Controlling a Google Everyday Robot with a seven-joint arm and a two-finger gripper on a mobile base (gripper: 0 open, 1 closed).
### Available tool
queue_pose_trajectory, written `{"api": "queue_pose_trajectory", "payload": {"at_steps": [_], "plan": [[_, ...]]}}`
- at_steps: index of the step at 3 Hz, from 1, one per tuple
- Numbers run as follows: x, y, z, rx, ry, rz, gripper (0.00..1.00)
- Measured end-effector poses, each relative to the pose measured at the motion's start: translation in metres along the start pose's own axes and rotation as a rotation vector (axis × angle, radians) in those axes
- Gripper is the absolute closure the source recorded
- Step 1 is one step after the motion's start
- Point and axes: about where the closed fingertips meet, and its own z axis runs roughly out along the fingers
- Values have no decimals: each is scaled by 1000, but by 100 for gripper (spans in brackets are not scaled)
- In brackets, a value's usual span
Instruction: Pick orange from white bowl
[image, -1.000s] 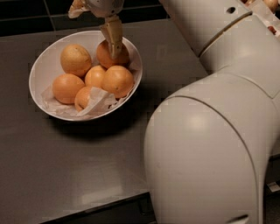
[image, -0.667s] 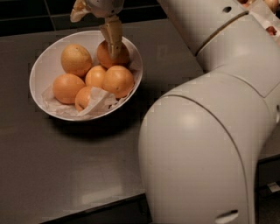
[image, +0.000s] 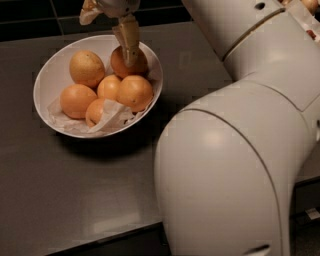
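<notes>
Starting at the left of my feed, the white bowl (image: 44, 80) sits on the dark countertop (image: 75, 195), lined with crumpled white paper (image: 114, 118) that spills up along its near side. Six fruits are piled in it. The pale yellowish one (image: 86, 68) is at the back left, and lighter orange ones sit in front and in the middle. My target, the orange (image: 115, 64), is the deeper reddish fruit against the back right wall of the bowl, touching its neighbours below.

The gripper (image: 129, 52) hangs straight down from the top edge of the view and lies right across the front of that orange, reaching roughly to its middle. From this angle its other finger shows at the upper left, clear of the fruit, so I can tell that it is spread wide and not pinching the orange.

I judge that the orange will handle as a firm, fairly heavy ball with a smooth, slightly slick skin. It should tolerate a solid squeeze, but it will roll or squirt out if caught above or below its widest part. I would want the hold across the equator, front to back, where it has the clearest access. The neighbouring fruit crowd its lower left side, and the bowl wall is close behind it.

To the right, the robot's own white arm (image: 235, 165) fills the frame — it blocks everything beyond the bowl.
</notes>
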Motion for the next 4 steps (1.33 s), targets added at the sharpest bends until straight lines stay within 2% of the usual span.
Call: {"api": "queue_pose_trajectory", "payload": {"at_steps": [4], "plan": [[7, 21, 14, -35, -52, 38, 12]]}}
